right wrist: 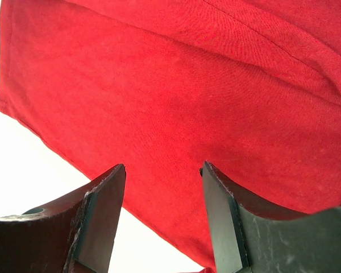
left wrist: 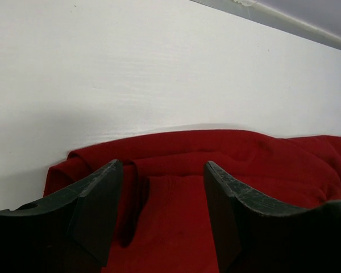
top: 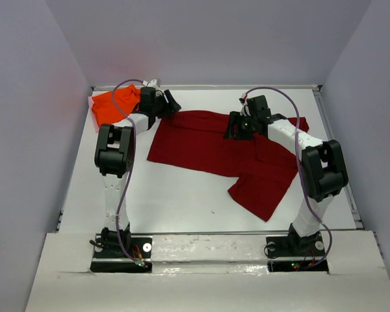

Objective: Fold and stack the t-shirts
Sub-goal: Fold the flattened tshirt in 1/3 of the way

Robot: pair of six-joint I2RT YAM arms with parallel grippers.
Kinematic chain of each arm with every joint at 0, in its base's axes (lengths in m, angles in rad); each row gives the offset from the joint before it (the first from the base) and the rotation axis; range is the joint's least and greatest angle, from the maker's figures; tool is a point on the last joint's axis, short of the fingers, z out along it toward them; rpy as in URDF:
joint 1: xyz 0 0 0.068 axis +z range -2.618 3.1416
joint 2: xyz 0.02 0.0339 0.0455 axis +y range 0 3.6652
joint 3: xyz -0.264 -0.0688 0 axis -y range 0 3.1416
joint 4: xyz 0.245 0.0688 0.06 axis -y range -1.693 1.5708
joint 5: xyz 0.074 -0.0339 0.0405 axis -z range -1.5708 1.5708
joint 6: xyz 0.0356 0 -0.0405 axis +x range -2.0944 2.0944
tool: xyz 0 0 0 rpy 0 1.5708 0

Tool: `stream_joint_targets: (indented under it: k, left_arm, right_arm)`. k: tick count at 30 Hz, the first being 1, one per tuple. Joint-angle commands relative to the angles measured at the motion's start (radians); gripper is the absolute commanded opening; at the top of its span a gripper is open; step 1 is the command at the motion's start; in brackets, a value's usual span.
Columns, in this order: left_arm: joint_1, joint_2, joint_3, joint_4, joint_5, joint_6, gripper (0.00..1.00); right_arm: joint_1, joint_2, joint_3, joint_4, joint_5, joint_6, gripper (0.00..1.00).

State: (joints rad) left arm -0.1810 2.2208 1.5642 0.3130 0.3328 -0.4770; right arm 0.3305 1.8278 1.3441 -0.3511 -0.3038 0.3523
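**Top view:** the crimson t-shirt lay spread but rumpled in the middle of the table. The orange t-shirt sat bunched in the far left corner, probably set aside.

**Left wrist view:** the left gripper, jaws open and empty, hung over the crimson shirt's doubled far edge, seemingly lined up to pinch it.

**Right wrist view:** the right gripper, likewise open, hovered above flat cloth near a hem.

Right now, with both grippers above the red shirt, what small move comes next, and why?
Probably lower the left gripper and pinch the red shirt at its rumpled far edge. Both grippers are open and empty, the right gripper over flat cloth, and the shirt lies unfolded.
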Motion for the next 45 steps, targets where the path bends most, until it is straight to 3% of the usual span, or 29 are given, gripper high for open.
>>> stream_joint_targets:
  k: [1,12,15,16,17,19,22,24,31,33,45]
  left_arm:
    - [-0.002,0.019,0.048,-0.005,0.008,0.020,0.68]
    - [-0.020,0.034,0.030,0.014,0.020,0.006,0.67]
    - [-0.020,0.028,0.027,0.014,0.017,0.009,0.62]
    - [-0.020,0.027,0.028,0.014,0.015,0.008,0.59]
    - [-0.020,0.025,0.028,0.014,0.015,0.008,0.48]
    - [-0.020,0.022,0.034,0.012,0.015,0.005,0.38]
    - [-0.020,0.020,0.054,-0.006,0.012,0.011,0.10]
    - [-0.020,0.019,0.068,-0.028,-0.003,0.021,0.06]
    - [-0.018,-0.015,0.076,-0.078,-0.031,0.052,0.07]
    - [-0.018,-0.032,0.073,-0.097,-0.037,0.057,0.13]
    - [-0.025,-0.142,-0.041,-0.061,-0.035,0.038,0.18]
  right_arm:
    - [0.010,-0.015,-0.003,0.041,-0.020,0.004,0.62]
    - [0.010,0.019,0.001,0.043,-0.029,0.007,0.62]
    - [0.010,0.028,0.001,0.044,-0.034,0.007,0.61]
    - [0.010,0.031,0.003,0.044,-0.035,0.007,0.61]
    - [0.010,0.033,0.003,0.044,-0.041,0.007,0.61]
    - [0.010,0.037,0.004,0.044,-0.043,0.007,0.61]
    - [0.010,0.047,0.006,0.046,-0.051,0.007,0.61]
    - [0.019,0.048,0.007,0.044,-0.055,0.005,0.61]
    - [0.019,0.065,0.013,0.044,-0.067,0.002,0.61]
    - [0.019,0.068,0.015,0.044,-0.070,0.002,0.61]
    - [0.019,0.082,0.020,0.046,-0.084,0.001,0.61]
